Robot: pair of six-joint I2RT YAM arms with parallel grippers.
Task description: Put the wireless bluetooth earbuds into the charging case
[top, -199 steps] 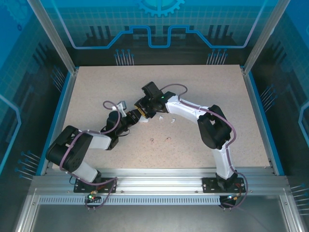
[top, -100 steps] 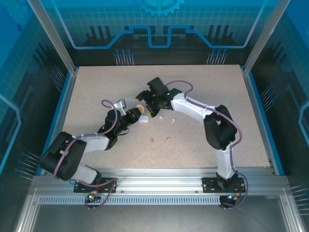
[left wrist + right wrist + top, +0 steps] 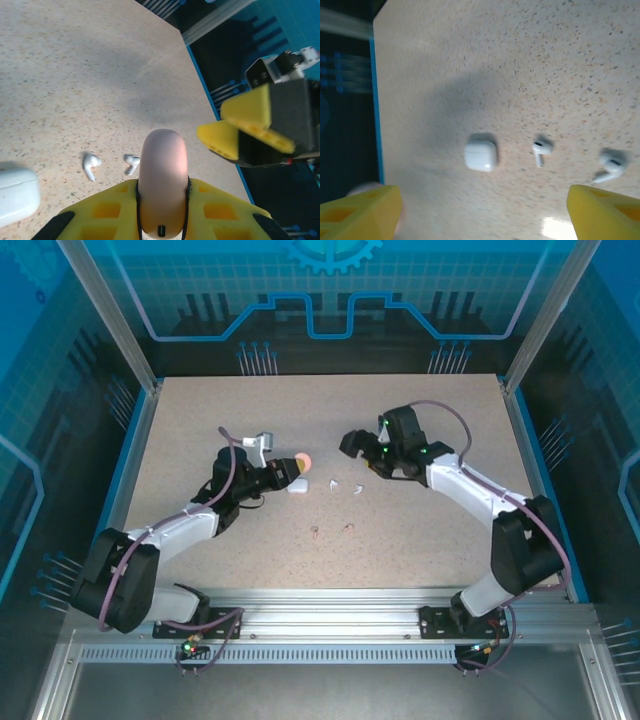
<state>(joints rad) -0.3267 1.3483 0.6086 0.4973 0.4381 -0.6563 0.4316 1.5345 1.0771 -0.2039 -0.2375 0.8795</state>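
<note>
Top external: the table (image 3: 200, 420) carries every item near its middle.
- Left gripper (image 3: 287, 472): jaws clamped on the pink charging case (image 3: 304, 461), which juts from the fingertips toward the right edge.
- White charging case (image 3: 298, 486): lying just on the near side of the pink one, apart from it.
- White earbuds (image 3: 333, 486): two, side by side, just right of the white case.
- Pinkish-red earbuds (image 3: 316, 532): two, nearer the near edge, well apart from both cases.
- Right gripper (image 3: 353, 444): jaws wide apart and empty, on the far side of the white earbuds.

Left wrist: the pink charging case (image 3: 162, 165) is pinched by its sides between the yellow fingers (image 3: 105, 210), lid apparently shut. The white earbuds (image 3: 91, 166) and the white charging case (image 3: 17, 195) lie below. The right gripper (image 3: 231, 124) hangs close by.

Right wrist: the white charging case (image 3: 481, 155) lies flat, with the white earbuds (image 3: 540, 148) beside it, toward the right edge.

Hazards, as judged:
- The narrow pinch on a smooth case could let it twist or slip when the lid is pried.
- Wide fingers closing on a tiny earbud could flick it away.
- With two cases and two pairs, a pair could go into the wrong case.
- The two grippers are close enough to collide.
</note>
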